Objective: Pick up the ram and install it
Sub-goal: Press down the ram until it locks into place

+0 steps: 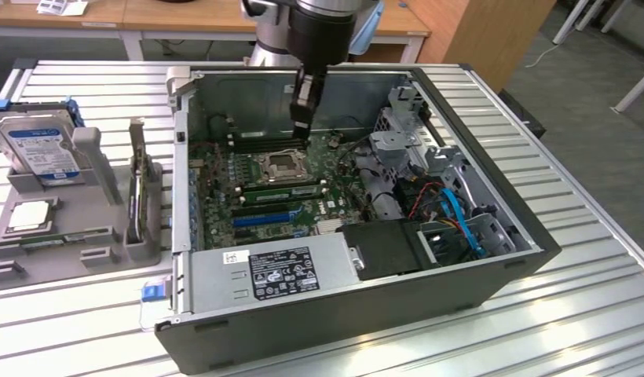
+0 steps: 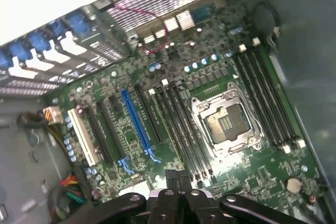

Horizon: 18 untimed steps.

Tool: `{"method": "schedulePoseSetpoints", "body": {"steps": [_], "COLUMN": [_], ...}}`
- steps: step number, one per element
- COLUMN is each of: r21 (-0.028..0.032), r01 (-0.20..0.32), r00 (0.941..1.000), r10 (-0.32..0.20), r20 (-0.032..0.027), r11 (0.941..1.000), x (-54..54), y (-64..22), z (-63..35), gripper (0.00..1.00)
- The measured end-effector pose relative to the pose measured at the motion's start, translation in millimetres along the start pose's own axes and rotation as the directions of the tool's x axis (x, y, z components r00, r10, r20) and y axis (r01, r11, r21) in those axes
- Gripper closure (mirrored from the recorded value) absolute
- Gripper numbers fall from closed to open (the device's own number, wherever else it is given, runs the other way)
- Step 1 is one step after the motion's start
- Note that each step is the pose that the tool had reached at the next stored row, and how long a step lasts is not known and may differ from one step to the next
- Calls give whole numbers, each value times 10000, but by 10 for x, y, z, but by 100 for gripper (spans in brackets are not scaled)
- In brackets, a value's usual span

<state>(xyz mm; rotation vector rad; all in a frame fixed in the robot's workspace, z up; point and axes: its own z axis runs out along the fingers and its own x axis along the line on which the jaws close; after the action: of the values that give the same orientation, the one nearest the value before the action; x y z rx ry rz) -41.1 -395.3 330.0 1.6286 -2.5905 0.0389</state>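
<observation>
My gripper (image 1: 300, 128) hangs inside the open computer case (image 1: 510, 267), over the motherboard (image 1: 333, 169) just behind the empty processor socket (image 1: 283, 162). Its fingers are shut with nothing between them. In the wrist view the shut gripper (image 2: 178, 178) is above the end of the black memory slots (image 2: 178, 124) beside the socket (image 2: 226, 121). The ram (image 1: 55, 238), a narrow green stick, lies flat in the grey fixture (image 1: 92, 204) at the exterior view's left, well away from the gripper.
The fixture also holds a silver hard drive (image 1: 39, 149) with a blue label, a square processor chip (image 1: 29, 216) and an upright stand (image 1: 144, 200). Inside the case are the power supply (image 1: 275, 271), drive cages (image 1: 406, 149) and blue cables (image 1: 459, 220). The case stands on a slatted metal table (image 1: 594, 298).
</observation>
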Motion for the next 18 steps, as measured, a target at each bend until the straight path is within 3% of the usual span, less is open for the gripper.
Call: {"method": "schedulePoseSetpoints", "body": {"steps": [5, 9, 14, 18], "r21": [-70, -128, -200, -259], "r01": [-845, -1521, -2347, -3015], "r00": [9964, 9884, 9720, 9534], "r10": [845, 1521, 2348, 3017], "r20": [16, 24, 29, 28], "r11": [9964, 9883, 9719, 9531], "x": [0, -1, -1, -2], "y": [0, 0, 0, 0], "z": [5, 9, 14, 19], "gripper": [89, 89, 89, 89]}}
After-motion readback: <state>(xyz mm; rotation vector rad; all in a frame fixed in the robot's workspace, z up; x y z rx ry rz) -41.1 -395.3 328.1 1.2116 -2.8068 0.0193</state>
